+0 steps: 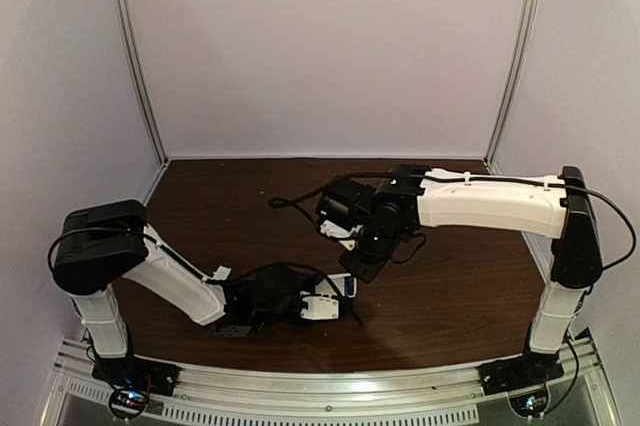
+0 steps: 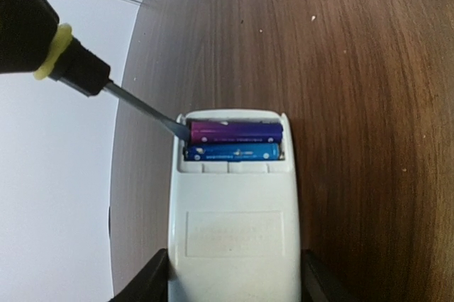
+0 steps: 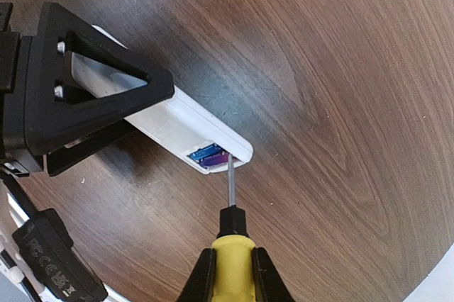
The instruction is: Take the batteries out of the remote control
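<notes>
A white remote control [image 2: 234, 224] is seen held at a tilt over a dark wooden worktop [image 2: 369, 103], near the front edge and towards the left arm, with its back face turned up. It is clasped along its two long sides by the left fingers [image 2: 150, 284], which are closed against it to hold it steady. The battery compartment [image 2: 234, 142] at the far end of the remote is uncovered, and no cover can be made out in any view. Two batteries [image 2: 236, 132] are seated in it side by side, a purple one nearest the end of the remote and a blue one just behind it, so neither has been taken out. A screwdriver [image 3: 229, 181] with a yellow handle is gripped tightly by the right fingers [image 3: 201, 277], and its flat tip is set against the left end of the purple battery, at the compartment wall. The task is judged to be at the prising stage: the opening is done, and both batteries are left to be lifted out. The compartment walls hem the batteries in closely. From the right wrist, much of the remote is hidden by the left arm's black finger mount, and a loose black cable [image 1: 290, 201] hangs near the right wrist.
</notes>
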Controlling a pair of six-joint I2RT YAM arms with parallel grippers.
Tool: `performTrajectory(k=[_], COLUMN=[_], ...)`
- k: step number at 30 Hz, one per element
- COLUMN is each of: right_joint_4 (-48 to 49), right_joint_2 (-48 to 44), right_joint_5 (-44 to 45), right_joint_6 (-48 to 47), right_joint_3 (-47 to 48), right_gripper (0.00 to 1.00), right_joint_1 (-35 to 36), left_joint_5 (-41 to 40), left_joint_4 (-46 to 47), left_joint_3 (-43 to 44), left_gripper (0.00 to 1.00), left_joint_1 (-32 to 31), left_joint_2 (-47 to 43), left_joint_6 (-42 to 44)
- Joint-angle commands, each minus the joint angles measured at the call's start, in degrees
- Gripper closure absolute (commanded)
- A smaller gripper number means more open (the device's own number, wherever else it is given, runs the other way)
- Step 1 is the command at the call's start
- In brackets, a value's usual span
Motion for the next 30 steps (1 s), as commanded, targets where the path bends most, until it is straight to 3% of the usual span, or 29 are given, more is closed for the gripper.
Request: performTrajectory(k=[1, 30], right_joint_4=[-1.54, 0.04], right_joint_2=[5.48, 13.33], right_joint_5=[10.13, 8.35], right_joint_6=[1.14, -2.7], right_joint_3=[-1.68, 9.05], right_gripper=[1.0, 1.0], right_joint_1=[-4.84, -8.45], left_joint_5=[4.75, 7.09], left_joint_4=[0.51, 2.31], left_joint_3=[-1.43, -2.88], left_gripper=[1.0, 1.0], left_joint_1=[-3.59, -4.51], left_joint_2=[-1.88, -3.99], left_joint_6=[3.35, 3.45])
